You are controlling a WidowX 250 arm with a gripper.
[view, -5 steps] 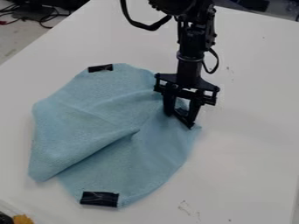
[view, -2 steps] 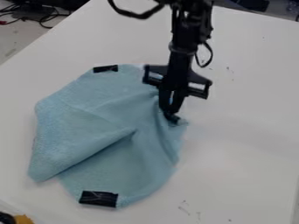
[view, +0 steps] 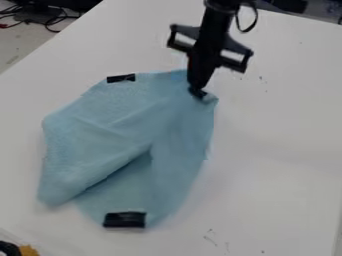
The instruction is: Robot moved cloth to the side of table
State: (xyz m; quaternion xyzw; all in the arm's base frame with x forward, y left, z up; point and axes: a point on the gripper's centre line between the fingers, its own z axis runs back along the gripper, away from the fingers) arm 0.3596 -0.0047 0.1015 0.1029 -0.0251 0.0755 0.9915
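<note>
Pinching the upper-right tip of the cloth (view: 107,130) in the closed claw (view: 197,92), with the rest spread leftward and down toward the lower-left edge of the counter (view: 280,155)

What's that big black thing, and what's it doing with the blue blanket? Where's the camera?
The big black thing is a robot arm, a bit like a mechanical arm with a pinching hand. That pinching part is its tool. It looks closed on one edge of the light blue cloth, the way you pinch a blanket. The rest of the cloth lies wrinkled on a white table, with a black patch near its top and another near its bottom. The camera looks down at a slant, so the arm comes in from the top.
</note>
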